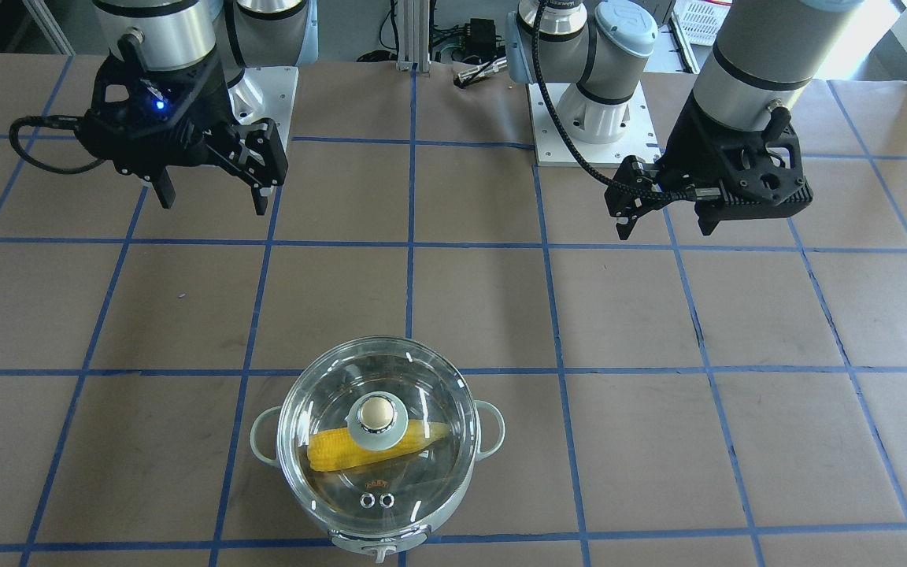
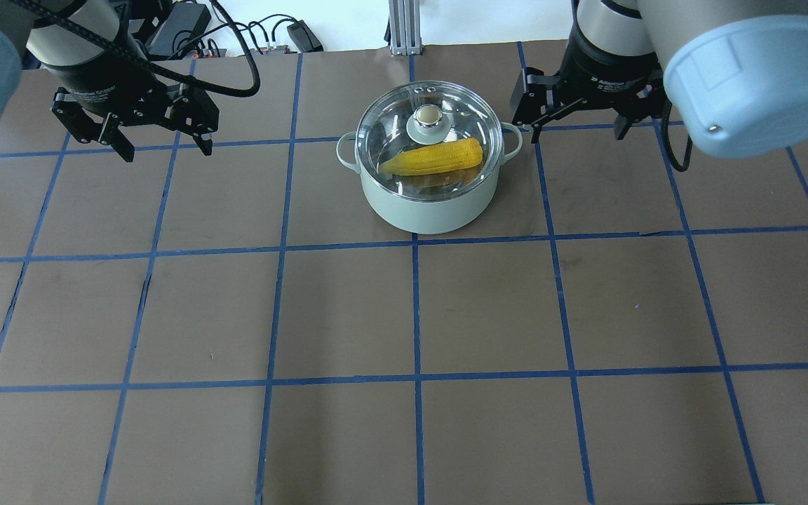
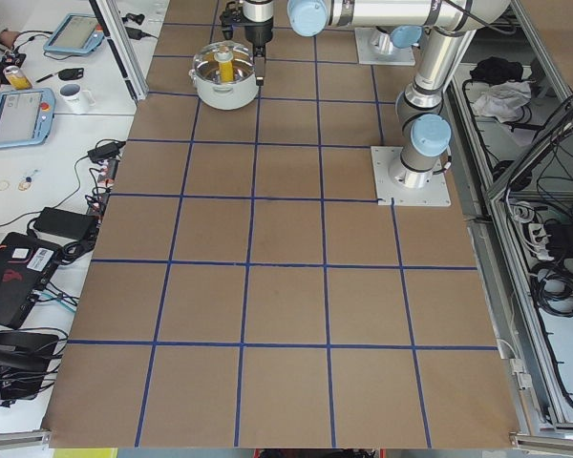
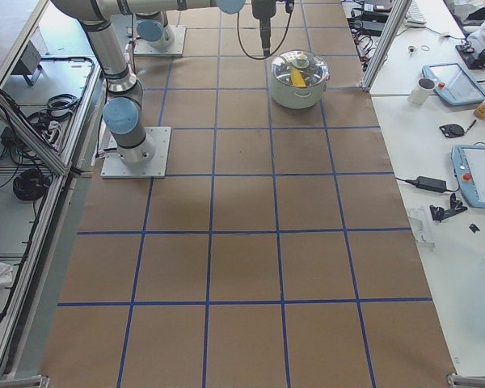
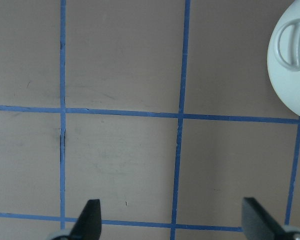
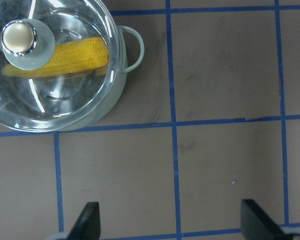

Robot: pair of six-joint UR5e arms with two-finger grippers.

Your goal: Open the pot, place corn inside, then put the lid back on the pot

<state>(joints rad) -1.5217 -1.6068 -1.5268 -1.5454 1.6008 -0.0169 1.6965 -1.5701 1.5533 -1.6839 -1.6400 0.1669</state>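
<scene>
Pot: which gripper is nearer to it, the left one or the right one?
Right. The right gripper is open, well above the table on the robot's right. The left gripper, also open, is clearly farther away on the other side.

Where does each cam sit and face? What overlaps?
Front-facing: across the table, facing the robot; left gripper on its right, right gripper on its left.
Overhead: behind the robot, looking forward and down; both grippers flank the pot.
Exterior left: table's end, left arm nearer.
Exterior right: opposite end, right arm nearer.
Left wrist: straight down; open jaws, pot's side.
Right wrist: straight down; open jaws, lid, corn.
Shared: every view shows the pot.
</scene>
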